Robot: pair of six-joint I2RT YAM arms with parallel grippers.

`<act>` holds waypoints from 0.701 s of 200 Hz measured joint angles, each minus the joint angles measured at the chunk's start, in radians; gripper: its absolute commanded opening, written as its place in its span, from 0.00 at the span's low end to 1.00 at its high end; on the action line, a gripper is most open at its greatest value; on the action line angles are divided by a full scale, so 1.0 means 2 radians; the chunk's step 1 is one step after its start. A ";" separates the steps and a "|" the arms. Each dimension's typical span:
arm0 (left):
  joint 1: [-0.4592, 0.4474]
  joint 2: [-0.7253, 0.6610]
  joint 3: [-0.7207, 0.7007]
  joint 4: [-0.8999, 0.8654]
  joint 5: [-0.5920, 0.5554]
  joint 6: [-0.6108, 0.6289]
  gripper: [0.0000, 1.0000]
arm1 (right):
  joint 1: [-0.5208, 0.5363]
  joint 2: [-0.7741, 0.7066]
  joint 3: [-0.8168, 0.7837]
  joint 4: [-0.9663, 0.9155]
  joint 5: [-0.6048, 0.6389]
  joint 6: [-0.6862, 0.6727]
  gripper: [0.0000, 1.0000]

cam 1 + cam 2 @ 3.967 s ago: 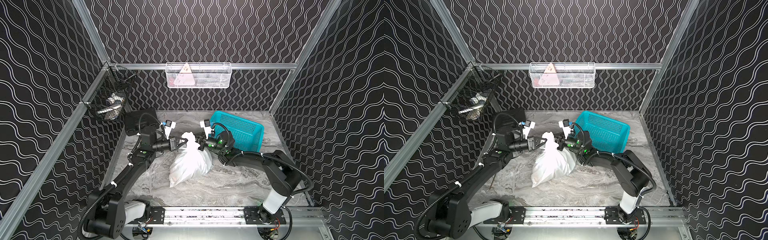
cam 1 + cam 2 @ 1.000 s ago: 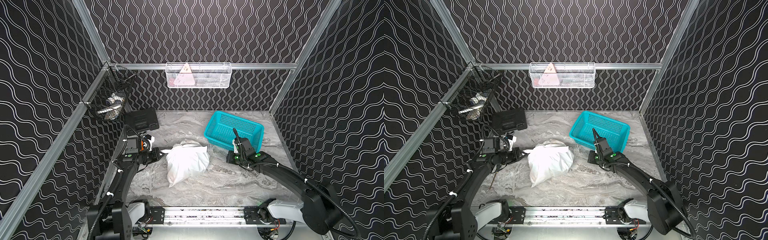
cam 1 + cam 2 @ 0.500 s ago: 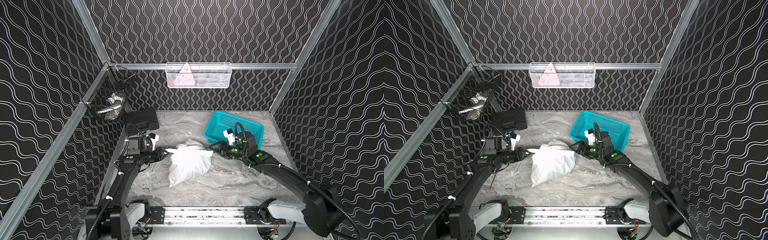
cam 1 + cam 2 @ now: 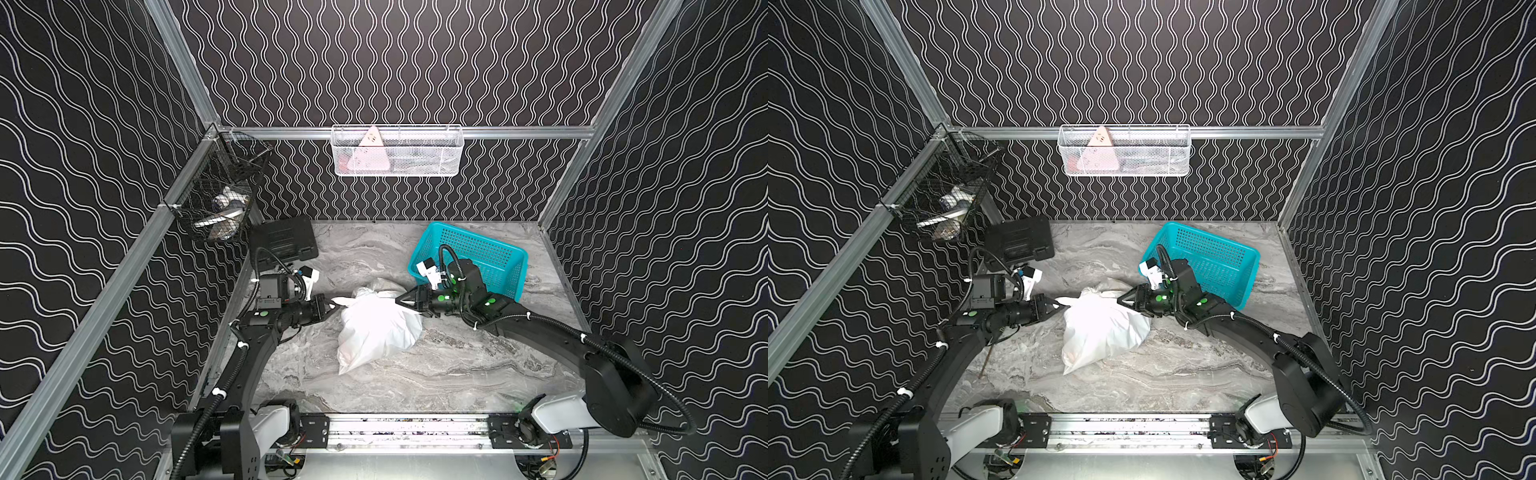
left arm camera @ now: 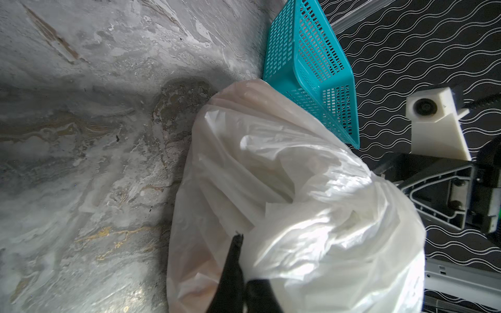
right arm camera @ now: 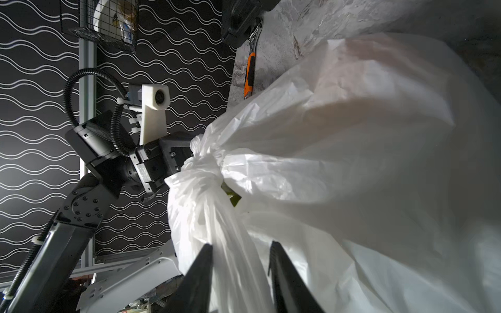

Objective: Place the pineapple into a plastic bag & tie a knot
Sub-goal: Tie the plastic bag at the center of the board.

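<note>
Counted: plastic bag (image 4: 376,332) 1 | knot (image 6: 208,160) 1 | teal basket (image 4: 505,274) 1 | black case (image 4: 284,241) 1 | wire baskets (image 4: 397,151) (image 4: 216,199) 2 | wrench (image 6: 249,73) 1 | robot arms (image 4: 249,357) (image 4: 540,332) 2

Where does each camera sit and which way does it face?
Top views: high in front, looking down at the table; both arms show, left pincer and right pincer flanking the plastic bag.
Left wrist: on the left arm, facing across the bag toward the teal basket; shows its shut pincer and the right arm's wrist camera.
Right wrist: on the right arm, facing the knot and the left arm; its jaws stand apart around a bag tail.
Shared: both wrist views show the bag and the opposite arm.
</note>
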State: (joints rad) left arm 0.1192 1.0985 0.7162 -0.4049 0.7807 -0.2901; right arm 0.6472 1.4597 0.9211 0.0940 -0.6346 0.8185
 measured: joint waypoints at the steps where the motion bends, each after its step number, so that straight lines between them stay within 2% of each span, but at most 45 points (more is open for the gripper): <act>1: 0.000 0.000 0.000 0.000 0.000 0.000 0.00 | 0.000 0.000 0.000 -0.001 0.000 -0.001 0.13; 9: 0.000 0.002 0.003 -0.001 0.000 0.000 0.00 | 0.001 0.004 0.006 -0.016 0.005 -0.013 0.00; 29: -0.001 0.004 0.011 0.000 0.000 0.000 0.00 | 0.007 0.005 0.028 -0.078 0.051 -0.056 0.00; 45: 0.000 0.004 0.019 -0.008 -0.003 0.001 0.00 | 0.013 0.003 0.044 -0.127 0.118 -0.091 0.00; 79: 0.019 0.015 0.024 -0.039 -0.031 0.030 0.00 | 0.014 0.014 0.053 -0.180 0.231 -0.122 0.00; 119: 0.026 0.036 0.016 -0.053 -0.043 0.044 0.00 | 0.002 0.039 0.040 -0.195 0.264 -0.132 0.00; 132: 0.026 0.034 0.016 -0.051 -0.037 0.045 0.40 | 0.001 0.027 0.033 -0.189 0.263 -0.131 0.00; 140: 0.025 0.030 0.016 -0.047 -0.033 0.045 0.54 | -0.001 0.009 0.025 -0.187 0.262 -0.131 0.00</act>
State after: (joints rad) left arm 0.1688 1.1580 0.7483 -0.4980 0.7143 -0.2001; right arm 0.6453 1.4780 0.9710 -0.2806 -0.1112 0.5560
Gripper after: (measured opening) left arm 0.119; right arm 0.051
